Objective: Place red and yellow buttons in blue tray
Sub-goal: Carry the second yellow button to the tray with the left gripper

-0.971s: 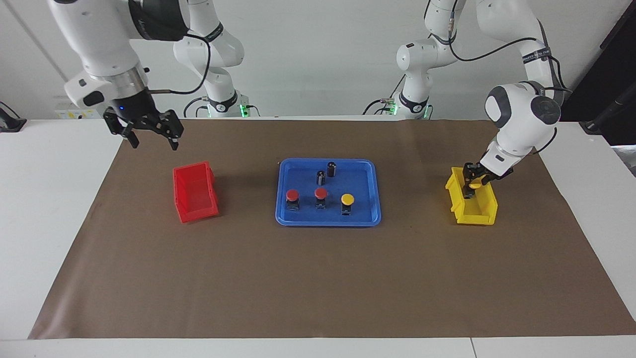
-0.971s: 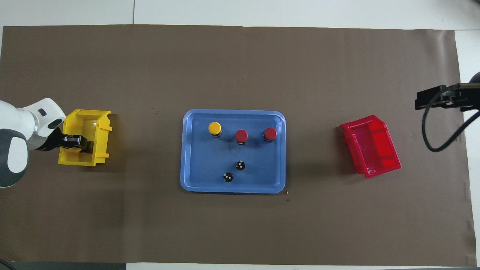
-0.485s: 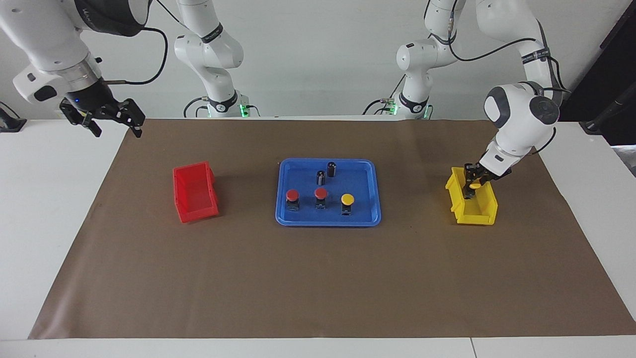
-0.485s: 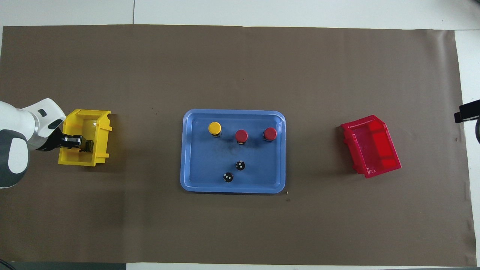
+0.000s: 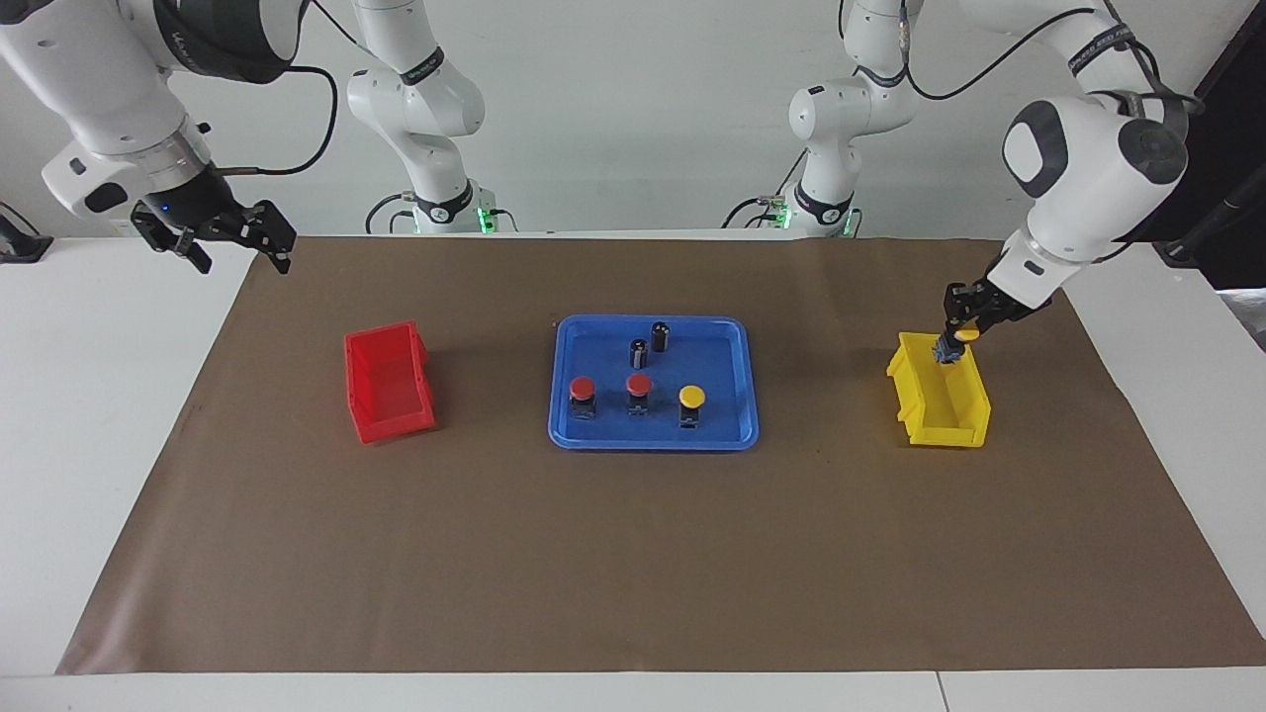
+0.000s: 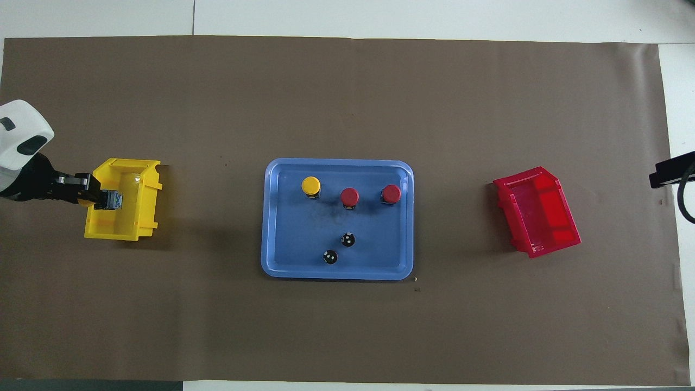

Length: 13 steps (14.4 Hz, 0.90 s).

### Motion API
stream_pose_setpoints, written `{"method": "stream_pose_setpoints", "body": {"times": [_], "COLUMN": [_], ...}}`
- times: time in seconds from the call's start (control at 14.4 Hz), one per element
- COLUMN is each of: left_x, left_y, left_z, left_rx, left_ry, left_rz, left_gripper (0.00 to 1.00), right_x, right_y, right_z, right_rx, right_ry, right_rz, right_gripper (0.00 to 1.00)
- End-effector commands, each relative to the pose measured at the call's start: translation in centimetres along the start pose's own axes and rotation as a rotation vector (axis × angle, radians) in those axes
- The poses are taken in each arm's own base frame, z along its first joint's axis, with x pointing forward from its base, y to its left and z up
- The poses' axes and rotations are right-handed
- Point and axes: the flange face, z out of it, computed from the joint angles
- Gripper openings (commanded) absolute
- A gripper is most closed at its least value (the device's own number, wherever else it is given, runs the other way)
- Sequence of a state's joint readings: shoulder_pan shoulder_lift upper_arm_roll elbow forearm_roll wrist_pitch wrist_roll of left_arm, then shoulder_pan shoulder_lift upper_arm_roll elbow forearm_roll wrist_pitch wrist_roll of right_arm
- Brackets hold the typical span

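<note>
- Left gripper (image 5: 955, 341) is clamped shut on the last yellow button (image 5: 964, 335), lifted over the yellow bin (image 5: 938, 403); the cap shows beside the fingers and the button's body pokes out past the fingertips.
- In the overhead view the held button's grey-blue base (image 6: 113, 199) hangs over the bin's inside, clear of the bin floor as far as I can tell.
- Key relation: blue tray (image 5: 744, 419) lies well apart from the held button, toward the middle of the table, so the carry should run sideways toward the right arm's end.
- Tray already holds two red buttons (image 5: 582, 389) (image 5: 639, 385) and one yellow button (image 5: 691, 398) in a row, plus two dark cylinders (image 5: 660, 335) nearer the robots.
- Best free spot looks like the tray floor beside the yellow button, on the left arm's side.
- Right gripper (image 5: 235, 240) hangs fully open and empty over the table edge near its own end; that arm waits.
- Red bin (image 5: 388, 384) looks empty; judging by that, this is the last button.
</note>
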<state>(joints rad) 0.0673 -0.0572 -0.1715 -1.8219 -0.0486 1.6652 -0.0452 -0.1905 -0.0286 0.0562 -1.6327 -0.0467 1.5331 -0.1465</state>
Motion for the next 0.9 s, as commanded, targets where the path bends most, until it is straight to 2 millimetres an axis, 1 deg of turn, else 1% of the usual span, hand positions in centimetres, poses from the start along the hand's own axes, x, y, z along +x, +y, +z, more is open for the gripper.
{"method": "stream_pose_setpoints", "body": {"times": [0.0,0.07,0.14,0.21,0.28,0.35,0.42,0.49,0.55,0.62,0.83], "left_x": [-0.1,-0.1,0.1,0.7,1.4,2.0,2.8,3.4,3.6,3.8,4.5], "left_y": [9.7,12.2,13.8,15.6,16.8,17.7,18.6,19.0,20.1,20.5,20.9], "left_z": [-1.7,-0.6,0.6,2.1,3.1,4.3,6.1,7.3,8.4,9.3,10.7], "left_rx": [-0.001,-0.005,-0.005,-0.004,-0.013,-0.018,-0.018,-0.022,-0.021,-0.020,-0.019], "left_ry": [0.021,0.039,0.034,0.024,0.036,0.043,0.034,0.036,0.036,0.027,0.020], "left_rz": [-0.092,-0.104,-0.101,-0.088,-0.082,-0.071,-0.059,-0.058,-0.045,-0.041,-0.036], "left_gripper": [0.14,0.13,0.13,0.13,0.12,0.09,0.09,0.09,0.08,0.08,0.08], "right_x": [0.0,-0.1,-0.2,-0.2,-0.1,-0.1,-0.1,0.0,-0.1,-0.1,-0.2], "right_y": [-1.6,-2.1,-2.3,-2.5,-3.0,-3.0,-2.7,-2.7,-2.5,-2.4,-2.3], "right_z": [0.1,0.6,1.1,1.1,1.0,0.9,0.7,0.8,0.8,0.9,0.8], "right_rx": [0.034,0.042,0.042,0.040,0.037,0.036,0.036,0.033,0.026,0.013,-0.012], "right_ry": [0.038,0.022,0.015,0.016,0.014,0.019,0.025,0.023,0.021,0.015,0.010], "right_rz": [-0.002,-0.009,-0.012,-0.015,-0.024,-0.027,-0.023,-0.021,-0.020,-0.021,-0.024], "right_gripper": [1.00,1.00,1.00,1.00,1.00,1.00,1.00,1.00,1.00,1.00,1.00]}}
